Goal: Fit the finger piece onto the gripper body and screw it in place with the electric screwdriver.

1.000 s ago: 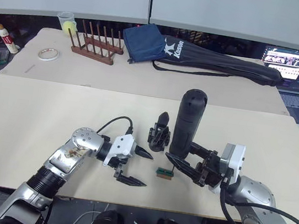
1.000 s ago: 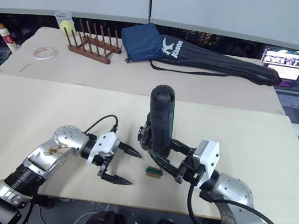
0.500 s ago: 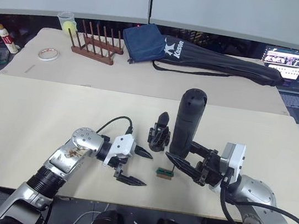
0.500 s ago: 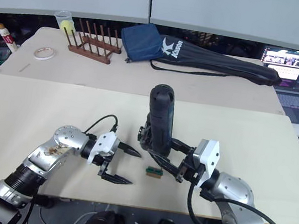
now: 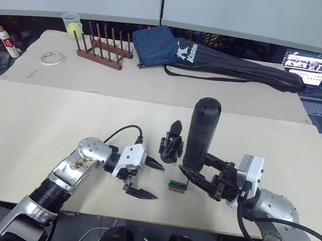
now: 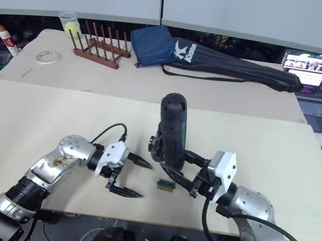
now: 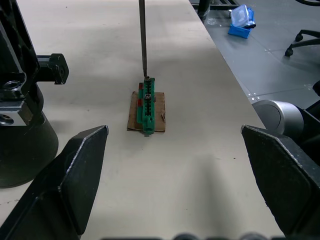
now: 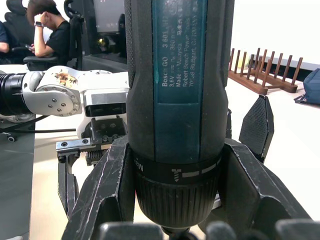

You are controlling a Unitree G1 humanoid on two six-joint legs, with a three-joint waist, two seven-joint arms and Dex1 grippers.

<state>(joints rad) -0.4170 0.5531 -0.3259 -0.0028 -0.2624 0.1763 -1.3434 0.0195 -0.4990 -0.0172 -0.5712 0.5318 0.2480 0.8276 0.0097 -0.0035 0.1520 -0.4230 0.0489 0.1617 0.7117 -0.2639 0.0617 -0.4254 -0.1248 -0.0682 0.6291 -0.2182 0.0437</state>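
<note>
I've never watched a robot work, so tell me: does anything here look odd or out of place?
One thing: the electric screwdriver, upright in the right gripper, has its bit resting on the small green block, not on the gripper body standing beside it.

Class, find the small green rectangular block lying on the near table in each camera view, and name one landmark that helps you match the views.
Left eye view: small green rectangular block, near table edge, between the two pincers.
Right eye view: same block, just below the black cylindrical electric screwdriver.
Left wrist view: centre, under the thin metal bit.
Right wrist view: cannot be made out.
Shared landmark: the screwdriver.
</note>
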